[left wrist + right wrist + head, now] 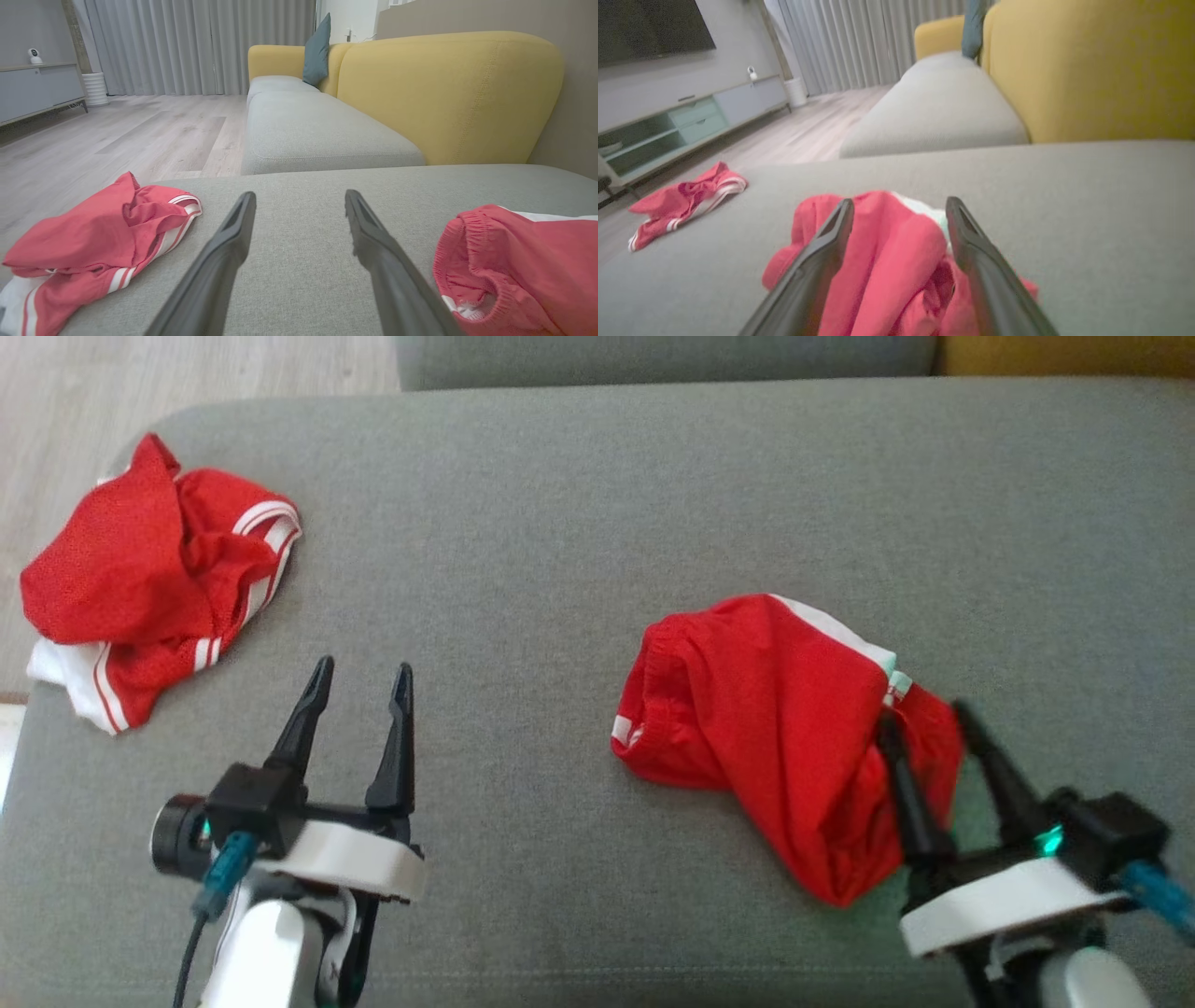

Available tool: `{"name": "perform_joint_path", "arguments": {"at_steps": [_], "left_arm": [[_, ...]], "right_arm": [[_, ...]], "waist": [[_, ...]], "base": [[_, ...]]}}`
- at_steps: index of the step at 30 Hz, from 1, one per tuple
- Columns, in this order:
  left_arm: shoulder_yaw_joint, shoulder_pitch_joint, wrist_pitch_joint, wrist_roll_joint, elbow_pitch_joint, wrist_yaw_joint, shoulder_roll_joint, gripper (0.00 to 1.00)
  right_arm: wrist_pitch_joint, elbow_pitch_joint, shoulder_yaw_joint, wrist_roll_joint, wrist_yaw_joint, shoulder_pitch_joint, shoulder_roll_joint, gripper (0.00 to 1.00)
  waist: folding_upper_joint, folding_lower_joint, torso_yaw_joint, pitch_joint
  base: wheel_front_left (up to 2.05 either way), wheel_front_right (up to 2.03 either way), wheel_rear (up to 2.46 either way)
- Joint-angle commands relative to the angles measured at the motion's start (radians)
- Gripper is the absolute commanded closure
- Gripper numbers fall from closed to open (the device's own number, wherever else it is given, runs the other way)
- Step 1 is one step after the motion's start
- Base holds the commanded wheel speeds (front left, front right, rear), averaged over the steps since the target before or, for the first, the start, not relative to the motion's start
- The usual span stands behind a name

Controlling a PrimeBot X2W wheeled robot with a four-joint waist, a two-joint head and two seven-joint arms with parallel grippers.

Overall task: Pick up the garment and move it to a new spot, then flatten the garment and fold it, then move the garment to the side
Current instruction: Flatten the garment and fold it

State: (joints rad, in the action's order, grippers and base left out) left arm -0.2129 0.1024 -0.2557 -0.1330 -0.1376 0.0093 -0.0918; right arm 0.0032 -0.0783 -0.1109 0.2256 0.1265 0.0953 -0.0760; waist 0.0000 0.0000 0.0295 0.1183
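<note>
Garment [766, 709] is lying crumpled at four o'clock on the grey cushion [597, 523], our right gripper [922, 714] straddling it jaws wide, our left gripper [362, 665] gaping empty at eight o'clock, and we are judging flattening, folding and shifting aside undone.

Soft even daylight, faint shadows, motion-blurred right wrist view

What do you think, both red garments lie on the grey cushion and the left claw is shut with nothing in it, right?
No. The head view shows the left claw open, not shut. It holds nothing, and the striped garment and the red shorts do lie on the grey cushion.
</note>
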Motion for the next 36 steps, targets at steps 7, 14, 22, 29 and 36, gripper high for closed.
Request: {"name": "perform_joint_path", "arguments": {"at_steps": [7, 14, 22, 29, 36], "left_arm": [[0.04, -0.022, -0.005, 0.01, 0.037, 0.019, -0.023, 0.0], [0.034, -0.033, 0.003, 0.01, 0.044, 0.027, -0.031, 0.0], [0.009, -0.013, 0.016, 0.009, 0.032, 0.014, -0.031, 0.0], [-0.124, 0.149, 0.111, -0.028, -0.045, -0.091, 0.01, 0.0], [-0.258, 0.33, 0.265, -0.23, -0.226, -0.137, 0.037, 0.0]], "right_arm": [[-0.027, -0.049, 0.052, -0.051, 0.004, -0.045, -0.006, 0.0], [-0.019, -0.044, 0.065, -0.056, 0.004, -0.037, 0.0, 0.0], [-0.014, -0.047, 0.065, -0.048, 0.004, -0.039, 0.007, 0.0], [-0.005, -0.048, 0.04, -0.045, 0.004, -0.064, 0.009, 0.0], [-0.002, -0.025, 0.018, -0.03, 0.004, -0.094, 0.009, 0.0]], "waist": [[0.0, 0.0, -0.01, -0.047], [0.0, 0.0, -0.01, -0.043], [0.0, 0.0, -0.01, -0.032], [0.0, 0.0, -0.044, 0.016], [0.0, 0.0, -0.125, 0.063]], "base": [[0.0, 0.0, 0.0], [0.0, 0.0, 0.0], [0.0, 0.0, 0.0], [0.0, 0.0, 0.0], [0.0, 0.0, 0.0]]}}
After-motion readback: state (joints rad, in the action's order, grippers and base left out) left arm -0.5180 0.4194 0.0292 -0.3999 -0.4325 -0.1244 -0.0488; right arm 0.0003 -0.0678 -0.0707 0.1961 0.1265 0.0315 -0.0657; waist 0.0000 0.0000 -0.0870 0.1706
